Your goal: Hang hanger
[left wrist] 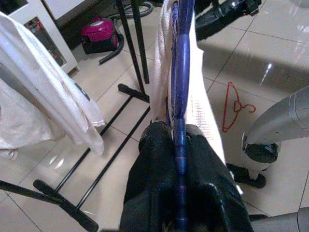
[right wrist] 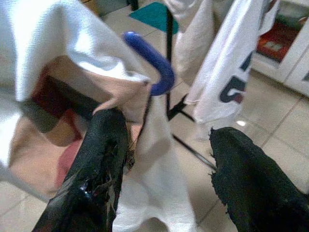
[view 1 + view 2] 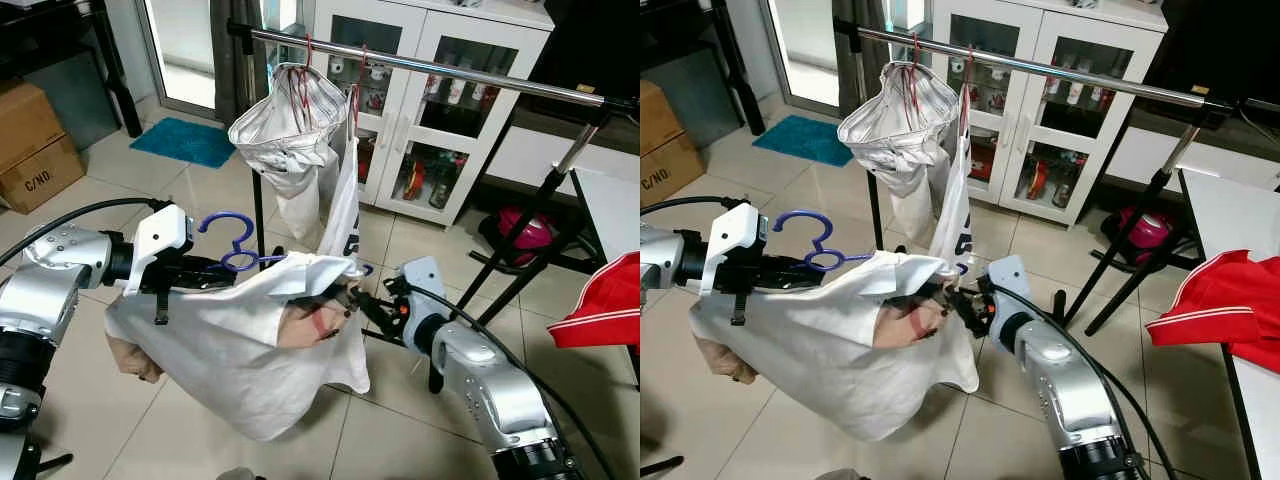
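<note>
Left tool (image 3: 222, 272) clenched on blue hanger (image 3: 232, 243), shirt (image 3: 240, 340) draped, well below rail (image 3: 440, 70). Right tool (image 3: 357, 297) released beside shirt edge. Advice: raise hook level, clear hung clothes (image 3: 300, 140), seat over rail.

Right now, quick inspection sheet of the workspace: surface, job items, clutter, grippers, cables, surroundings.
Surface: tiled floor, glossy.
Job's things: blue hanger carrying a white shirt; clothes rail with two garments already hung.
Clutter: red hanger on the floor; cardboard box; pink vacuum.
Grippers: left gripper shut on the hanger; right gripper open at the shirt's other end.
Cables: black cable along the left arm.
Surroundings: glass-door cabinet; teal mat; red garment on a white table.
</note>
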Robot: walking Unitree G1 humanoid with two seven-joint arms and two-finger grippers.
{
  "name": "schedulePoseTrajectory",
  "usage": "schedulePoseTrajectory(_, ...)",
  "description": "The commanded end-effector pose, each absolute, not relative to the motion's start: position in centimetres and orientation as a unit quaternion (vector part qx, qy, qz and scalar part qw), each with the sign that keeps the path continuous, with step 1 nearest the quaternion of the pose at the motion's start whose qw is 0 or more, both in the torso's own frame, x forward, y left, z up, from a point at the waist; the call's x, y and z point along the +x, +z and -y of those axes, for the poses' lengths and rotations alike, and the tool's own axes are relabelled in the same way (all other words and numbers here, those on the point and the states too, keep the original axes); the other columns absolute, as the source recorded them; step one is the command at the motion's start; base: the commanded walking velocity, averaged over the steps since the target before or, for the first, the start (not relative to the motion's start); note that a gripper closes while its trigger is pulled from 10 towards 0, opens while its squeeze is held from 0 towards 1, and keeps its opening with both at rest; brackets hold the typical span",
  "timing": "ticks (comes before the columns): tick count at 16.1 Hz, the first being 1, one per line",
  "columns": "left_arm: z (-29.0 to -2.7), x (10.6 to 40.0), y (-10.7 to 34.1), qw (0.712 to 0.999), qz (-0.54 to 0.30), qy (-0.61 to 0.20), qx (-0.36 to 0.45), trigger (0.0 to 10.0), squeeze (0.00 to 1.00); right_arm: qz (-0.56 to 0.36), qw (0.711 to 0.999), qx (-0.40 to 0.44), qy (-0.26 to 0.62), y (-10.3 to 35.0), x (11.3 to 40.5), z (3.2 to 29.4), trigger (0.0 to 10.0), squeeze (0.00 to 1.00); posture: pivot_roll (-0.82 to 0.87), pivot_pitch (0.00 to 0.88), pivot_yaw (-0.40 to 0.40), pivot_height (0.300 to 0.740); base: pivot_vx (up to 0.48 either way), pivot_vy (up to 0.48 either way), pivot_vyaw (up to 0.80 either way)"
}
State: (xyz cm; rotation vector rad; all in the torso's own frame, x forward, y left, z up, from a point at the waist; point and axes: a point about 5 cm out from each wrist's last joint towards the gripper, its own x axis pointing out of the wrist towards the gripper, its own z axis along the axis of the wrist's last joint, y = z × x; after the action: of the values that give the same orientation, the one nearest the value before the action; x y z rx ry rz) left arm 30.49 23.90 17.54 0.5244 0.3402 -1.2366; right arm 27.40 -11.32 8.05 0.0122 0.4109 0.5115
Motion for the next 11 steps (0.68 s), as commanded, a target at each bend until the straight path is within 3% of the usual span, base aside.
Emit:
schedulePoseTrajectory(1, -23.7, 31.0, 18.8, 0.773, -0.135, -0.565, 0.253, 0.0, 0.00, -0.200, 0.946, 0.004, 0.256, 8.5, 27.6, 11.5, 10.0, 0.00, -0.03, 0.000, -0.033, 0.740, 0.000, 0.000, 0.00)
schedulePoseTrajectory(5, -23.7, 31.1, 18.8, 0.776, -0.134, -0.560, 0.257, 0.0, 0.00, -0.216, 0.924, 0.002, 0.315, 8.5, 26.9, 13.1, 10.0, 0.00, -0.04, 0.000, -0.030, 0.740, 0.000, 0.000, 0.00)
schedulePoseTrajectory(7, -23.6, 31.1, 18.8, 0.775, -0.133, -0.563, 0.255, 0.0, 0.00, -0.209, 0.917, 0.017, 0.339, 8.9, 26.6, 12.7, 10.0, 0.00, -0.04, 0.000, -0.028, 0.740, 0.000, 0.000, 0.00)
schedulePoseTrajectory(11, -23.4, 31.1, 19.0, 0.772, -0.130, -0.570, 0.248, 0.0, 0.00, -0.222, 0.927, 0.016, 0.303, 8.2, 27.6, 11.4, 10.0, 0.00, -0.03, 0.000, -0.026, 0.740, 0.000, 0.000, 0.00)
